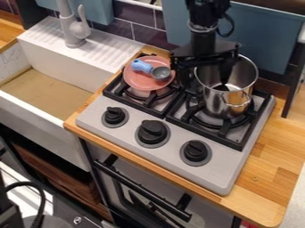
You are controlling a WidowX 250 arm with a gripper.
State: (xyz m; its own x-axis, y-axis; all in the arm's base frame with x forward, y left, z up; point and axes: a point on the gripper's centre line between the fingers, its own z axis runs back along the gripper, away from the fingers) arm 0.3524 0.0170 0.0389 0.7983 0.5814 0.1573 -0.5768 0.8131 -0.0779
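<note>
The black gripper [205, 83] hangs down at the left side of the silver metal pot [226, 101], on the stove's right burner. Its fingers are open and wide apart, one left of the pot's wall and the other over or inside the pot's mouth. Whether either touches the pot, I cannot tell. On the left burner rests a pink plate [139, 82], bearing a small grey scoop or ladle [161, 73] with a blue handle [141, 66].
The stove [166, 138] has black grates and three black knobs along its front. At the left are a white sink [37, 119] and grey faucet [74, 30]. Wooden counter [273, 162] runs along the right, and a tiled wall [134, 23] with blue panels stands behind.
</note>
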